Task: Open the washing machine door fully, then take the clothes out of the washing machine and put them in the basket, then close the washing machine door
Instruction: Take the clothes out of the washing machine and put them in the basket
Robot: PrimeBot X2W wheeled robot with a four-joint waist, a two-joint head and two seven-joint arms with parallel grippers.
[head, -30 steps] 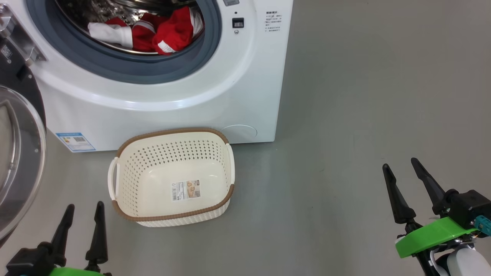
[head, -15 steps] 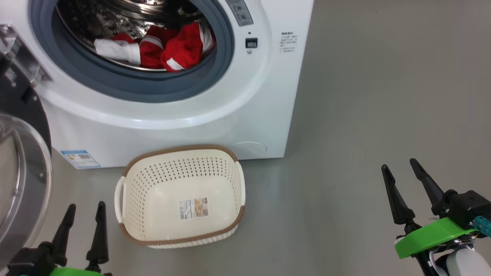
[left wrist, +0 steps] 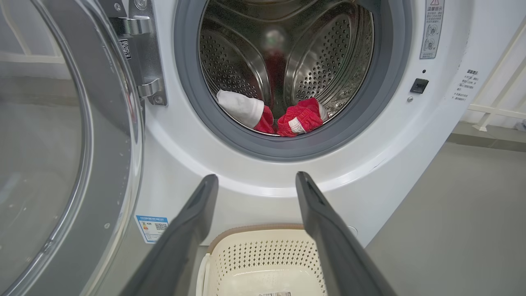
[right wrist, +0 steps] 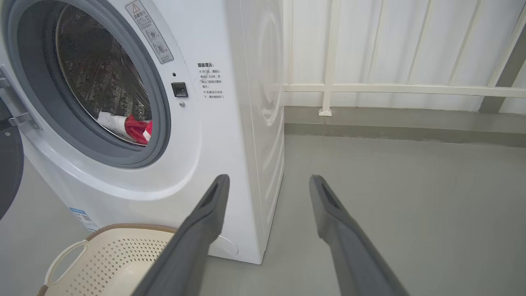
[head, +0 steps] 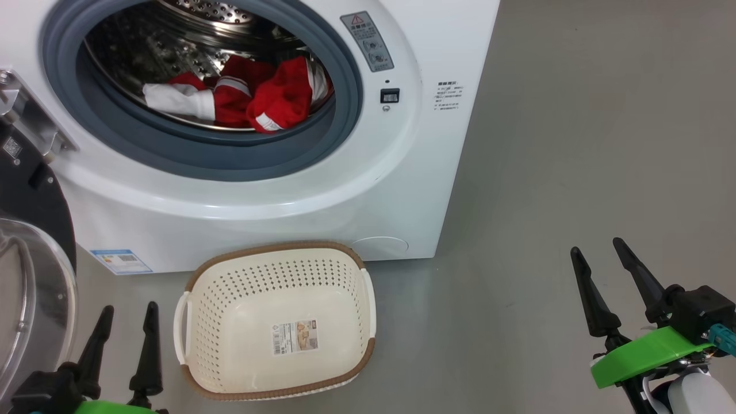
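**Door open, clothes in drum**

The washing machine (head: 322,190) stands with its door (head: 29,195) swung out to the left. The basket (head: 276,248) sits on the floor just in front. The clothes (head: 270,100) lie in the drum. The left gripper (head: 128,309) and right gripper (head: 596,247) are spread wide, holding nothing.

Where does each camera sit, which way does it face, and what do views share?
Head view: on the head, looking down at the washing machine and basket; left tool and right tool at lower corners.
Left wrist view: along its own fingers into the drum, door open at left.
Right wrist view: along its own fingers past the machine's side toward a white railing.
Shared: all three show the clothes in the drum and the basket.
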